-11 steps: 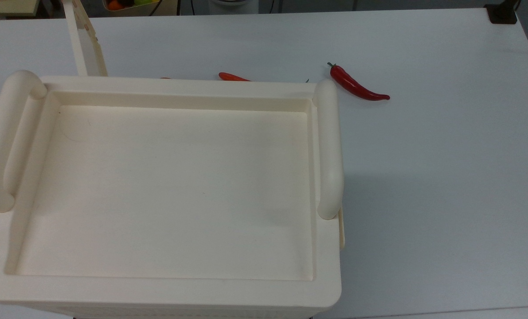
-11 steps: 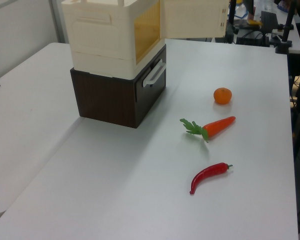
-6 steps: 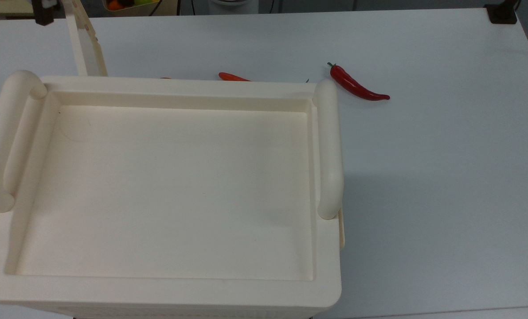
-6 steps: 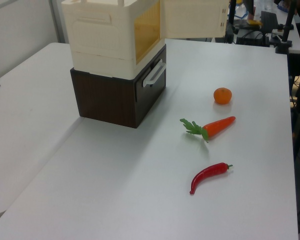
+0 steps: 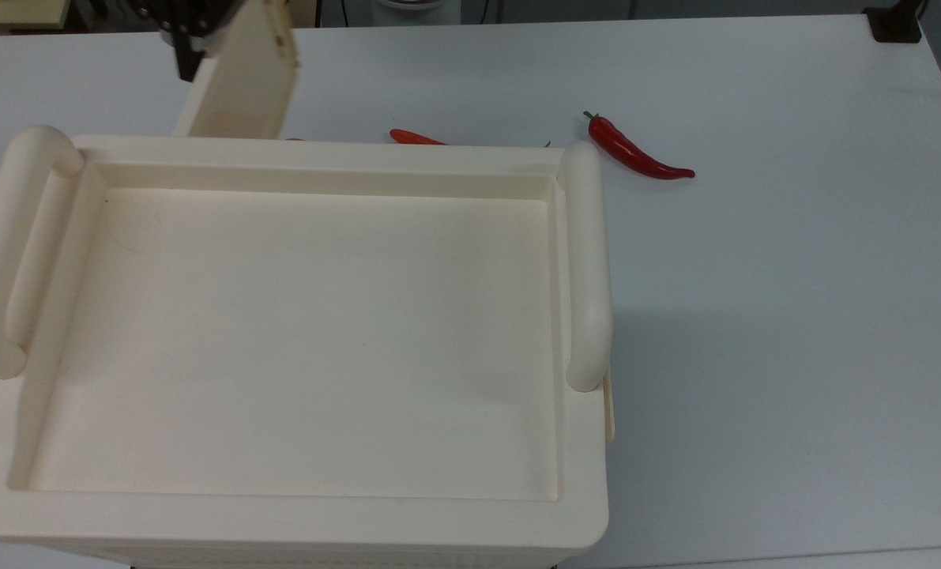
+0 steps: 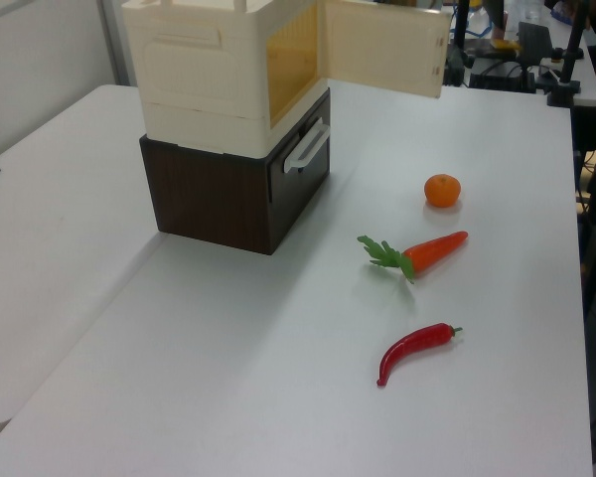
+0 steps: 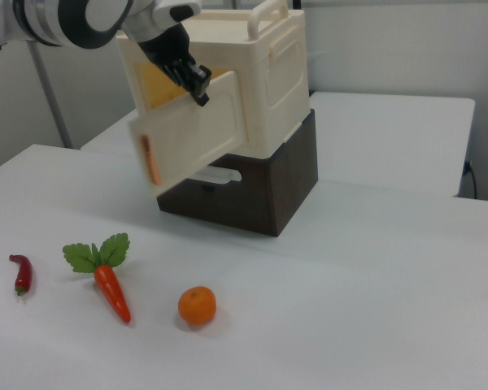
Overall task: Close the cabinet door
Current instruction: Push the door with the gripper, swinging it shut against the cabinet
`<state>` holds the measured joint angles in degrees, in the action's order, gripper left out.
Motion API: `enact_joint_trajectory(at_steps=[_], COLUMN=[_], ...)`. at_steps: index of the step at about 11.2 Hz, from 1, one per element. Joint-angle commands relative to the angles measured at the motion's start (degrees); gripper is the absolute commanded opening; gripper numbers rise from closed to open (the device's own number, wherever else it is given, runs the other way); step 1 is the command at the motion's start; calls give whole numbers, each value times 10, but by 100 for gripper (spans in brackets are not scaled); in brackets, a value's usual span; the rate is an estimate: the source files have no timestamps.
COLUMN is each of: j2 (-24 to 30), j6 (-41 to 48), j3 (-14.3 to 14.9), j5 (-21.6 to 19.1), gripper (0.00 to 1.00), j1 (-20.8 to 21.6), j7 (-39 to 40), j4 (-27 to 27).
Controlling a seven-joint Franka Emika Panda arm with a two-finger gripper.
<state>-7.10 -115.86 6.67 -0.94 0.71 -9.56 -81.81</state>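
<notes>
We see the gripper (image 7: pixel 197 84) pressed against the outer face of the cabinet door (image 7: pixel 197 130) — half-open, hinged on the cabinet (image 7: pixel 264 77) — fingers fully shut, and it could slide off the edge.

The swing path in front of the large cream-white plastic cabinet (image 7: pixel 252 77) is taken up by its thin cream-white door panel (image 7: pixel 193 128), which stands partly open. The black two-finger gripper (image 7: pixel 197 86) is pressed against the panel's outer face near its top edge. Below the opening, the white drawer handle (image 6: pixel 307 147) of the dark brown wooden base (image 6: pixel 233 194) juts out slightly. On the white table (image 6: pixel 278 368), the round orange fruit (image 6: pixel 442 190), the orange carrot with green leaves (image 6: pixel 422 254) and the red chilli pepper (image 6: pixel 414 350) are set well apart from the cabinet front, with bare tabletop left between them and it.
</notes>
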Motion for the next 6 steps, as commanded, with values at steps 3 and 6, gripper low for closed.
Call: enact_joint_trajectory(at_steps=[3, 6], j2=[-33, -39], j6=[-154, -157], j3=[4, 4], j5=[-61, -59], gripper=[1, 1], j1=[26, 27], j7=[-72, -71], j4=[-7, -8])
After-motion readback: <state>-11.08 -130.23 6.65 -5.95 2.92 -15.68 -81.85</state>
